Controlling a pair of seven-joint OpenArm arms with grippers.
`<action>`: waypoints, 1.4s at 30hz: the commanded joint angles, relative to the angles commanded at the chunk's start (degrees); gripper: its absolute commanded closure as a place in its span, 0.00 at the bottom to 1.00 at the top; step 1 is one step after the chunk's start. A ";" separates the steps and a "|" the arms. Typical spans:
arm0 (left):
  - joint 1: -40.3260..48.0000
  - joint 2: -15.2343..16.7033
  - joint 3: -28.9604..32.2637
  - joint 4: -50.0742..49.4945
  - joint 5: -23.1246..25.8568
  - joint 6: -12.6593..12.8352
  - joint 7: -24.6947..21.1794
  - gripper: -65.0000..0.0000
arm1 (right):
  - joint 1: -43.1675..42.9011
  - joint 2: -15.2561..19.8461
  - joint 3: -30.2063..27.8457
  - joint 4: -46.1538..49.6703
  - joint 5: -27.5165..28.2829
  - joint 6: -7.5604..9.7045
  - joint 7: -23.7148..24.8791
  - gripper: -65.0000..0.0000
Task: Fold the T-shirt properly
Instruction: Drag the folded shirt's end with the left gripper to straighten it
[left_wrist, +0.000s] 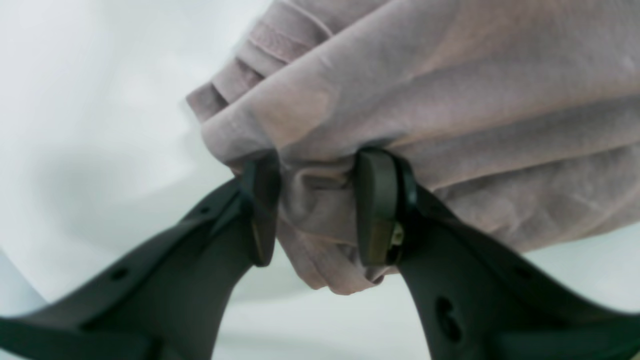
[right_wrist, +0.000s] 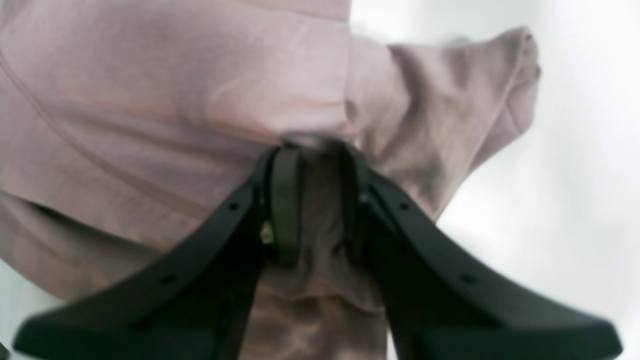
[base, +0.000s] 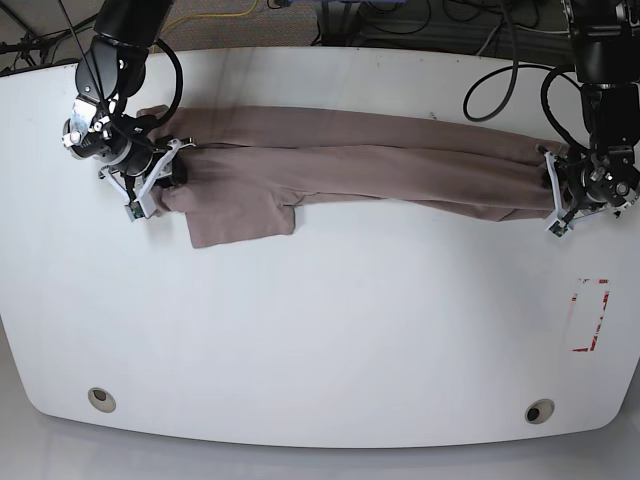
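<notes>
At opposite ends of the T-shirt (base: 360, 160), left tool (left_wrist: 315, 210) and right tool (right_wrist: 315, 205) each pinch bunched fabric; soft, limp cloth, best held at edges.

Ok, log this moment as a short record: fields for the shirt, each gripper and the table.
T-shirt: taupe, stretched into a long band across the far half of the table, one sleeve lying flat toward the near side
left gripper: shut on a bunched end of the shirt
right gripper: shut on the other end, away from the sleeve
table: white, a red-marked rectangle near one edge
</notes>
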 joint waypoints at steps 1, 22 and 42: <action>-0.18 0.00 -0.26 0.00 0.00 0.00 0.35 0.63 | 0.00 0.00 0.00 0.00 0.00 0.00 0.00 0.79; -1.76 0.53 -21.54 11.25 -14.07 0.00 8.53 0.20 | 0.44 -0.09 -0.09 0.00 0.09 0.00 0.00 0.79; 1.14 0.35 -24.97 -1.14 -26.46 0.00 7.91 0.20 | 1.32 -0.09 -0.18 0.00 0.09 0.00 0.00 0.79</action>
